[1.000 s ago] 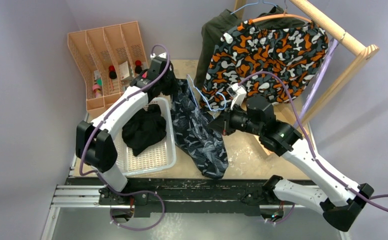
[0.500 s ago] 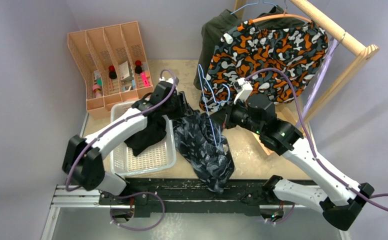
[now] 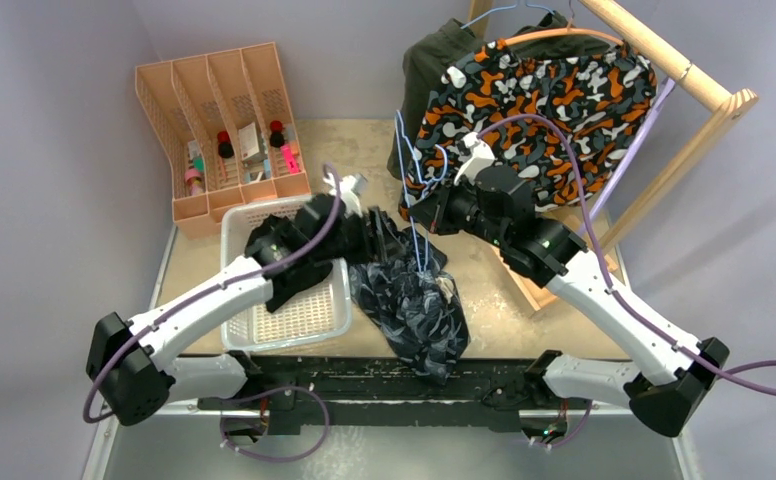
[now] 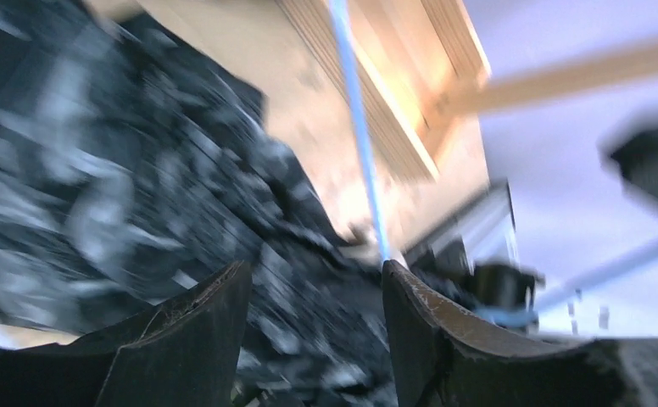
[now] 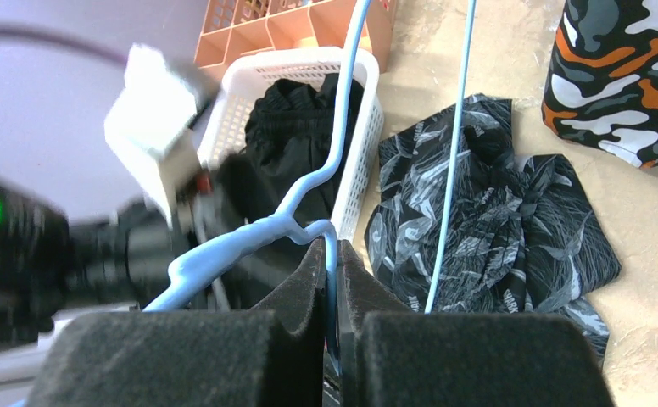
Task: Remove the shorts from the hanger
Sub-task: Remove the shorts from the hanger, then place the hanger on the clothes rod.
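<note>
The dark blue-grey camouflage shorts (image 3: pixel 416 310) (image 5: pixel 495 220) lie crumpled on the table. My right gripper (image 3: pixel 422 216) (image 5: pixel 331 254) is shut on the thin blue wire hanger (image 3: pixel 411 170) (image 5: pixel 309 186), whose lower end reaches down onto that heap. Whether the hanger still passes through the fabric I cannot tell. My left gripper (image 3: pixel 380 238) (image 4: pixel 315 273) hovers open just over the same shorts (image 4: pixel 97 170), blurred, with the blue wire (image 4: pixel 355 127) ahead of it. Black shorts (image 3: pixel 286 258) (image 5: pixel 300 127) lie in the white basket (image 3: pixel 339 300). Orange-black-white camouflage shorts (image 3: pixel 539 110) and olive green shorts (image 3: pixel 426 70) hang on the rack.
A wooden rail (image 3: pixel 664 55) with a slanted leg stands at the back right, its base board by the right arm. A peach desk organiser (image 3: pixel 219 120) with small items stands at the back left. Purple cables loop over both arms.
My left gripper swung from the back toward the middle, dragging the dark camouflage shorts along, then opened and let go. The right gripper shifted back with the blue hanger.
</note>
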You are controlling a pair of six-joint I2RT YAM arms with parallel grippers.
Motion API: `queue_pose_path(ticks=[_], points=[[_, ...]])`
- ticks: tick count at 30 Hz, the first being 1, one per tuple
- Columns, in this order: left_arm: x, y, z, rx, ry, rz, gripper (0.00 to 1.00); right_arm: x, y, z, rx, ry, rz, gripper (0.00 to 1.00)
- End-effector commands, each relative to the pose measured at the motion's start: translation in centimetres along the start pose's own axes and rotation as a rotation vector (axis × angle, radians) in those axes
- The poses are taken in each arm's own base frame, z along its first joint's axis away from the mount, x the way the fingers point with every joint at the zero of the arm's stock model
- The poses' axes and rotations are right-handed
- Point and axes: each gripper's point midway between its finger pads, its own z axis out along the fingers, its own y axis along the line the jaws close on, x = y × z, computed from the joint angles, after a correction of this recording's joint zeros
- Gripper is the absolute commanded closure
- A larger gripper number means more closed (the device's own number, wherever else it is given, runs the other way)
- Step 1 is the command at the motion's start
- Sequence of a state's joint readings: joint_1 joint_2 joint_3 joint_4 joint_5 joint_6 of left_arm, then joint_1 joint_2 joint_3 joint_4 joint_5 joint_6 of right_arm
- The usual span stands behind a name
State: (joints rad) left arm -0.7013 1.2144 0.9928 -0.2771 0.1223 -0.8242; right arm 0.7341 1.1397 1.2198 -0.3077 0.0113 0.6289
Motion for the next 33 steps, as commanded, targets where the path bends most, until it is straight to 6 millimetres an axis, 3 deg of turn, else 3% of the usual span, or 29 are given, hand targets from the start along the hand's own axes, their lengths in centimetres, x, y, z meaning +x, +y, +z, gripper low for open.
queue_pose_path(ticks=[1, 6, 11, 18, 22, 24, 26, 29, 33], points=[[3.5, -6.8, -2.2, 0.221, 0.026, 0.001, 0.42, -2.5, 1.5, -0.4, -0.033, -0.081, 0.009, 1.0], [4.3, -7.7, -4.4, 0.275, -0.019, -0.034, 0.38, -1.5, 0.9, 0.4, -0.02, -0.054, 0.005, 1.0], [6.1, -8.0, -4.7, 0.299, 0.038, -0.002, 0.36, -0.8, 0.8, 1.0, -0.026, -0.031, 0.005, 1.0], [11.1, -6.3, -3.5, 0.143, 0.112, 0.112, 0.35, -0.4, -0.4, 1.3, 0.029, -0.026, -0.003, 1.0], [12.4, -4.7, -3.9, 0.031, 0.031, 0.089, 0.35, -1.3, -1.3, 0.2, 0.097, -0.036, -0.03, 1.0], [12.0, -4.3, -4.0, 0.022, -0.022, 0.032, 0.35, -1.5, -1.2, -0.5, 0.101, -0.038, -0.038, 1.0], [10.6, -5.2, -4.2, 0.044, -0.081, -0.001, 0.35, -1.3, -1.4, -1.2, 0.106, -0.031, -0.021, 1.0], [8.5, -8.1, -4.3, 0.094, -0.137, 0.031, 0.36, -0.4, -1.2, -2.0, 0.068, -0.039, 0.041, 1.0], [7.9, -11.9, -4.0, 0.135, -0.181, 0.114, 0.36, 0.5, -0.7, -2.6, 0.029, -0.032, 0.116, 1.0]])
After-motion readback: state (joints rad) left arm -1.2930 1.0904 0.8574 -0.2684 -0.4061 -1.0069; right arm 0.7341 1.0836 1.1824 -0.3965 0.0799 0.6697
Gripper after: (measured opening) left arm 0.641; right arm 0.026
